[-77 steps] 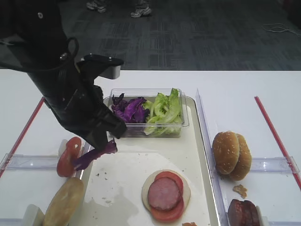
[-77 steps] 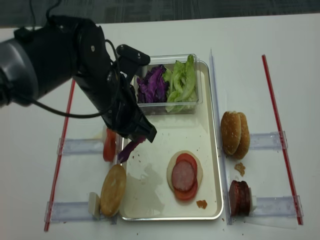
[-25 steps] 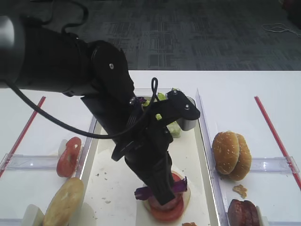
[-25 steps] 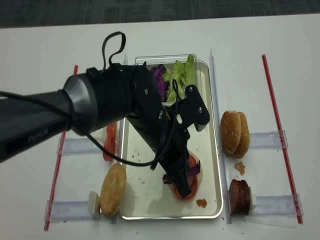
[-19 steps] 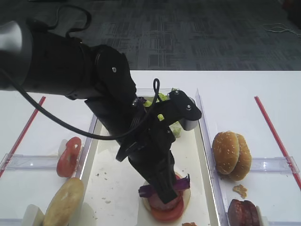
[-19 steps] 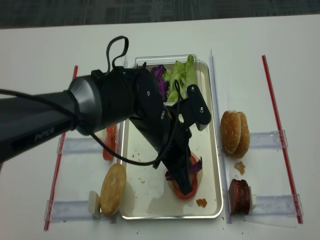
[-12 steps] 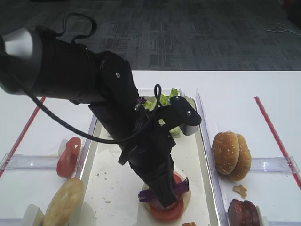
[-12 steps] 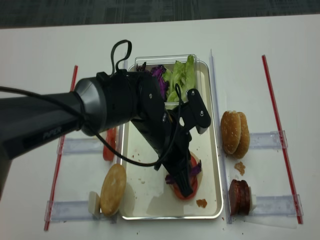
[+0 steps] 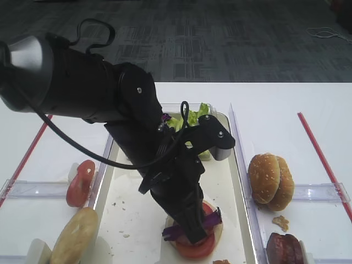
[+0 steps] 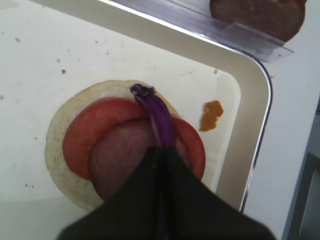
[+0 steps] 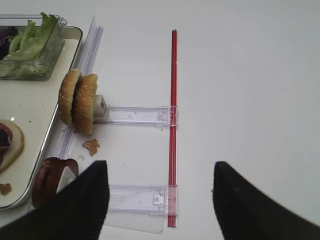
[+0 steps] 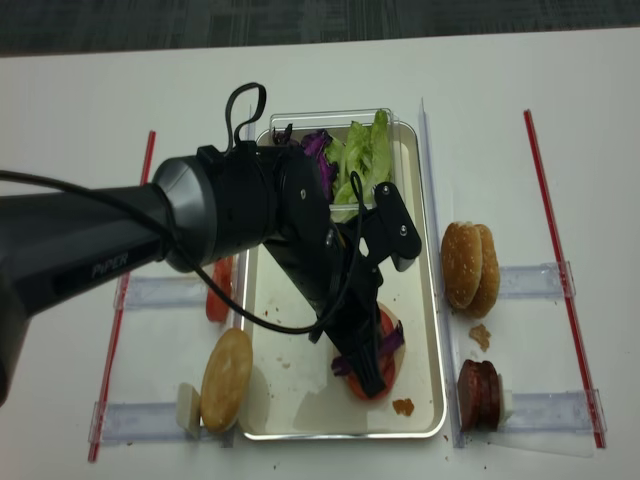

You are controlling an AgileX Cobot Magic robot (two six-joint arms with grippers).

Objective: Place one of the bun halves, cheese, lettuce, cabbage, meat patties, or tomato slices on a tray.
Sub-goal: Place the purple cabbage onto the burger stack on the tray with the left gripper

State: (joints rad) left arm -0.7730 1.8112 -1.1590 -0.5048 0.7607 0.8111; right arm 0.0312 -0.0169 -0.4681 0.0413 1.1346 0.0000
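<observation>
The left claw [image 10: 161, 150] is clamped on the cabbage [image 10: 159, 117] strip, lowering it onto the meat patty [image 10: 125, 157] and tomato slices [image 10: 82, 135] stacked on a bun half [image 10: 55, 155] in the tray [image 10: 257, 125]. Next it should part and lift straight up. The right claw [image 11: 155, 197] hangs apart, empty, over the desk [image 11: 250, 75], near sesame buns [image 11: 77, 100].

Four bun halves [image 12: 226, 378], one tray [image 12: 418, 290], one cabbage strip [image 10: 159, 118]

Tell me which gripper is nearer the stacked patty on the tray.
Left. The left gripper is directly over the patty, shut on the cabbage strip draped across it. The right gripper hangs open over bare table right of the tray.
</observation>
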